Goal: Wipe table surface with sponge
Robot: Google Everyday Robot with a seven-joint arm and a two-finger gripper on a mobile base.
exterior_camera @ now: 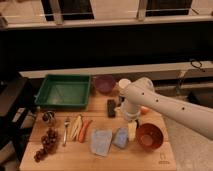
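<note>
Sponge [120, 137], a single mid-blue block, lies on the plank-lined table surface [135, 160] between one pale cloth [101, 142] and the gripper [131, 130], whose state cannot be told, alongside one orange bowl [149, 137], one purple bowl [104, 83] and one green tray [46, 92], in a dim room.

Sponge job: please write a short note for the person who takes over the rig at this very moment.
Gripper: points down near the front of the table, between the sponge and the orange bowl. No contact with the sponge.
Sponge: lies on the table surface, just right of the pale cloth.
Done: gripper brought next to the sponge; sponge not lifted.
Left: grasp the sponge, then wipe the table surface around the other items.
</note>
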